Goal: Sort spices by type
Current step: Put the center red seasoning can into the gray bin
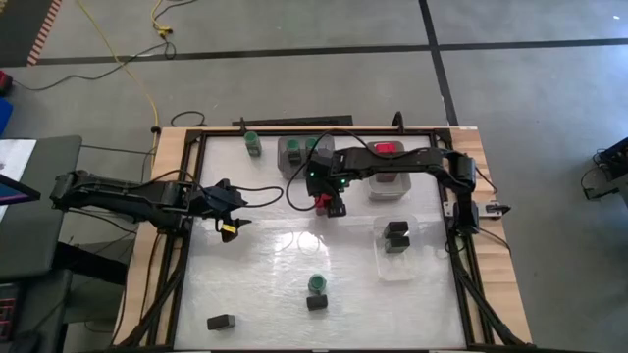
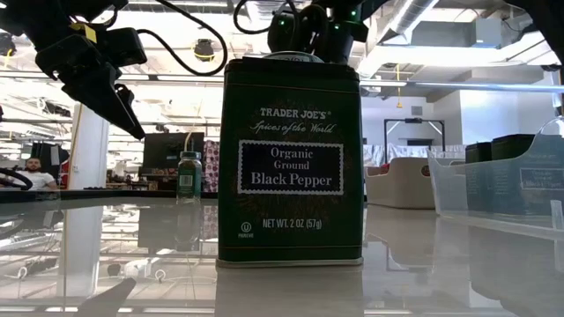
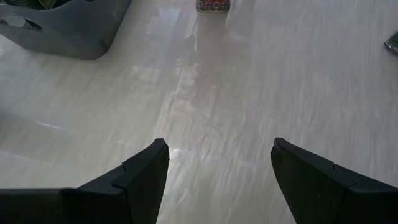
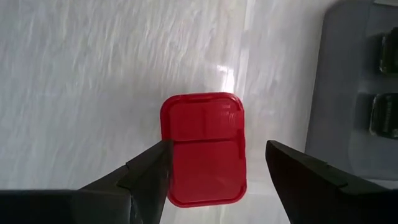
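- Right gripper [image 4: 214,163] hangs over a red-topped box [image 4: 204,148] near mid-table, just near of the grey tray [image 1: 297,154]. Fingers spread, one on either side of the lid; I cannot tell whether they touch it. No grip yet, box standing on the table.
- Left gripper [image 3: 217,168] is over bare table on the left side, fingers wide apart, holding nothing.
- Sorted so far, as far as visible: grey tray at the far edge holds green-lidded jars; a clear tray [image 1: 390,184] to its right holds a red-topped box [image 1: 387,149]; a second clear tray [image 1: 396,263] on the right, nearer, holds two dark tins [image 1: 396,236].
- Still loose: green-lidded jar [image 1: 253,143] at far left, standing beside the grey tray rather than in it; green-lidded jar [image 1: 317,283] and a dark block [image 1: 316,303] touching or just beside it, near centre; dark tin [image 1: 222,322] at near left.
- Low view is filled by a black pepper tin [image 2: 291,163], so the dark kind is pepper.
- Judgement: roughly half done. Step in hand is picking the red box for the far clear tray; four loose items remain after it.
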Available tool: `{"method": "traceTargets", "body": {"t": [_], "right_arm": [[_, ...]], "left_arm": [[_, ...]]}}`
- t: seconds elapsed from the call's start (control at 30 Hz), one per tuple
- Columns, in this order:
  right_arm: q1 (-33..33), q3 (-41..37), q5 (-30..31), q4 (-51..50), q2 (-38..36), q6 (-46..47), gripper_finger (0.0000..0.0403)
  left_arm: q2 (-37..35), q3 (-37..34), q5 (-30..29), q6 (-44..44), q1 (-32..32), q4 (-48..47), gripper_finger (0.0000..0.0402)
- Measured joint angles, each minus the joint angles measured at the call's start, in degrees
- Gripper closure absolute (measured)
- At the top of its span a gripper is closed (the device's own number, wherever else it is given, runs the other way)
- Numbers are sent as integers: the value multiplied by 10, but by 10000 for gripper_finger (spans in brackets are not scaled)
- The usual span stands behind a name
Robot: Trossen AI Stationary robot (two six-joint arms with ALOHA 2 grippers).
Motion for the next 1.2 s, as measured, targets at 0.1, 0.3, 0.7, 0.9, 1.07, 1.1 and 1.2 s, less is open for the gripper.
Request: {"method": "traceTargets", "body": {"t": [0.1, 0.3, 0.7, 0.9, 1.07, 1.1, 1.2], "right_arm": [[0, 2, -12, 5, -2, 0, 117], [-1, 2, -29, 2, 0, 1, 117], [-7, -11, -36, 1, 21, 6, 117], [-6, -13, -33, 13, 32, 9, 117], [-7, -13, -29, 7, 33, 10, 117], [-7, -12, -29, 6, 33, 10, 117], [-7, 3, -30, -13, 35, 10, 117]], "left_arm": [[0, 0, 0, 0, 0, 0, 130], [0, 0, 0, 0, 0, 0, 130], [0, 0, 0, 0, 0, -2, 130], [0, 0, 0, -1, 0, -6, 130], [0, 0, 0, -1, 0, -7, 130], [0, 0, 0, 0, 0, -7, 130], [0, 0, 0, 0, 0, -8, 130]]}}
